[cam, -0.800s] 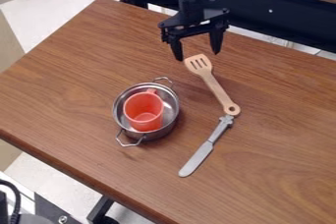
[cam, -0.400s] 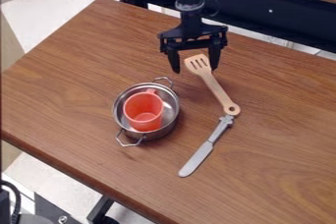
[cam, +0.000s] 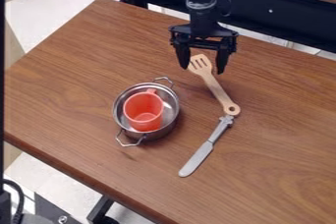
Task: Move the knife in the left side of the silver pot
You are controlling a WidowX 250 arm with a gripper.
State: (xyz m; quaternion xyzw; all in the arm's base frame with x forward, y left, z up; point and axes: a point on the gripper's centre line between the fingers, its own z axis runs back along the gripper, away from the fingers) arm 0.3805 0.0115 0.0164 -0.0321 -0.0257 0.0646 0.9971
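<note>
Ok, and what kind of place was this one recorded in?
Probably a robot lab or workshop: a black robot arm with its gripper hangs over a wooden table, where a silver pot and a spatula sit like test props.

A wooden table [cam: 282, 164] carries a pot [cam: 162, 130], spatula [cam: 214, 87] and knife [cam: 204, 150].
</note>
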